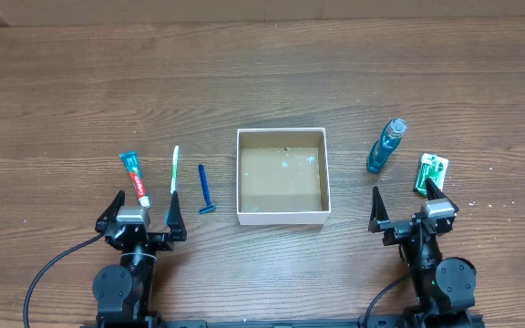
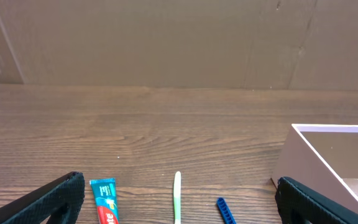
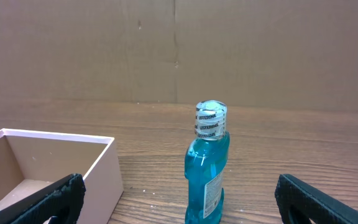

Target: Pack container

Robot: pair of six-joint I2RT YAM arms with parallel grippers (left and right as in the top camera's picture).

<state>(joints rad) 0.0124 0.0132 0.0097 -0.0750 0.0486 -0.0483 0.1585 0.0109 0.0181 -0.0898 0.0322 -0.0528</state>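
Note:
The container [image 1: 282, 135], a shallow square box with white walls and a brown floor, sits mid-table; nothing large lies in it. Left of it lie a toothpaste tube [image 1: 136, 177], a toothbrush [image 1: 174, 170] and a blue razor [image 1: 204, 189]. Right of it stand a blue mouthwash bottle [image 1: 386, 146] and a green packet [image 1: 431, 173]. My left gripper [image 1: 142, 216] is open, just in front of the toothpaste [image 2: 105, 199] and toothbrush [image 2: 177, 198]. My right gripper [image 1: 409, 210] is open, with the bottle [image 3: 207, 165] standing ahead between its fingers.
The table is dark wood. A brown cardboard wall [image 2: 166, 43] stands behind its far edge. The container's corner shows in the left wrist view [image 2: 316, 144] and in the right wrist view [image 3: 98, 168].

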